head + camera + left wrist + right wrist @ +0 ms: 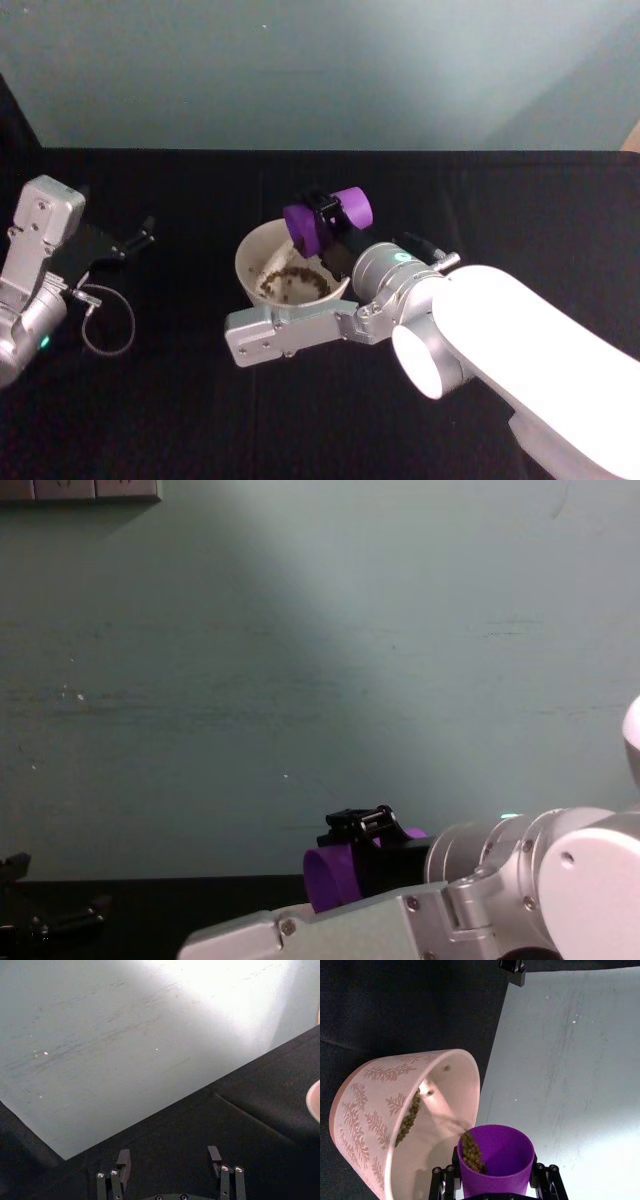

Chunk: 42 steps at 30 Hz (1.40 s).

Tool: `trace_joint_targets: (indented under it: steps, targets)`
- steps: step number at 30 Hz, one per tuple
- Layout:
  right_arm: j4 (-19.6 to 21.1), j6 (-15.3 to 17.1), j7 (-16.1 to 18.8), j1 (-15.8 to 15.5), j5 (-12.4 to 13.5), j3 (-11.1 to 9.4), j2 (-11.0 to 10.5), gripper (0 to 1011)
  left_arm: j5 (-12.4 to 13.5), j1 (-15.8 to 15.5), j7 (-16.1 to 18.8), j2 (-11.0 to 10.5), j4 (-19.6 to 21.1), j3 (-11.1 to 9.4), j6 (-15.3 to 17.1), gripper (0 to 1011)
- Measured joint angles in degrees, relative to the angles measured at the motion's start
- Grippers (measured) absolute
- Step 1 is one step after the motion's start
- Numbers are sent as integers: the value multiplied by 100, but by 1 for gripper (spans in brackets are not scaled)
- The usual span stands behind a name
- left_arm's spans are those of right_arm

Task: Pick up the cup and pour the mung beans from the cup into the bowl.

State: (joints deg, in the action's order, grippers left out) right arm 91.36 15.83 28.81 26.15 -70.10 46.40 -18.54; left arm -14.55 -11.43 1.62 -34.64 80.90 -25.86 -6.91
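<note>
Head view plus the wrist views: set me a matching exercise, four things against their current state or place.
1. cup
2. bowl
3. left gripper
4. mung beans

A. fingers open, empty, at the robot's left
B. some in the bowl, some in the cup
C. tilted, gripped by the right gripper
D. on the black table, below the cup's mouth

Pairs: 1-C, 2-D, 3-A, 4-B.

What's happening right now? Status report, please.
Right gripper shut on cup, tipped over bowl. Beans in bowl, some at cup's lip. Left gripper open, parked left. Nothing blocking the pour.
</note>
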Motion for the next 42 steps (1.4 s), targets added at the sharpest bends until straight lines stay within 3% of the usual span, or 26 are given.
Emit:
trace_joint_targets:
  steps: [13, 42]
  targets:
    - [31, -72, -208, -88, 12, -1, -52, 735, 0, 0, 0, 0, 0, 0, 0, 1000]
    - [72, -46, -263, -106, -359, 108, -120, 734, 0, 0, 0, 0, 0, 0, 0, 1000]
